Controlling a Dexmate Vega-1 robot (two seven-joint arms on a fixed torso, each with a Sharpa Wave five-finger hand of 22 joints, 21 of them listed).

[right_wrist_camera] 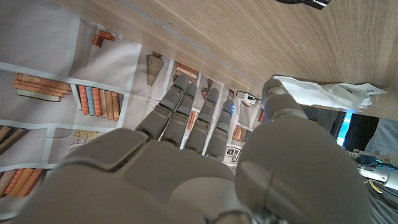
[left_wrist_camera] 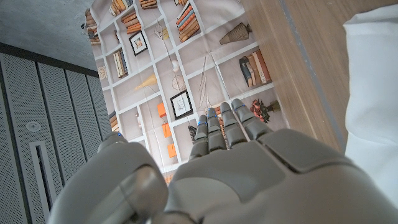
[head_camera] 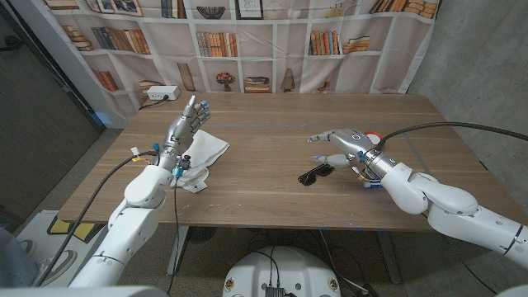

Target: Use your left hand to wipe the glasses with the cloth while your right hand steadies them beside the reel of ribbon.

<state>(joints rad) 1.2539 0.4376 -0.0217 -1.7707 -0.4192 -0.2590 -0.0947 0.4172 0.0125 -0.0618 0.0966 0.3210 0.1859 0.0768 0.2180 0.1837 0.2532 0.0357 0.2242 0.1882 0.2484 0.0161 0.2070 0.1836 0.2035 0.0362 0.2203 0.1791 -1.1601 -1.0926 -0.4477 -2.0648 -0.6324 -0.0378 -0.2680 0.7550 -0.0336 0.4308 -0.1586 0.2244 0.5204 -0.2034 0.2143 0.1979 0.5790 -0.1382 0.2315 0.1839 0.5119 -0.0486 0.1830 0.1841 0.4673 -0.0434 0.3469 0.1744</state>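
My left hand [head_camera: 188, 120] hovers with fingers spread and nothing in it over the white cloth [head_camera: 204, 154] by the surface's [head_camera: 272, 198] left edge. Right of the middle, the black glasses [head_camera: 316, 175] lie just under my right hand [head_camera: 345, 142], fingers apart, holding nothing. A red reel of ribbon [head_camera: 374, 137] peeks out behind that hand.

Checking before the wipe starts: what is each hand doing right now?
Left hand: open, holding nothing, beside the cloth.
Right hand: open, holding nothing, above the glasses.

Cloth [head_camera: 204, 154] on table [head_camera: 272, 115], left side, just right of left hand [head_camera: 186, 121]. Glasses [head_camera: 316, 174] right of centre, below right hand [head_camera: 342, 144].
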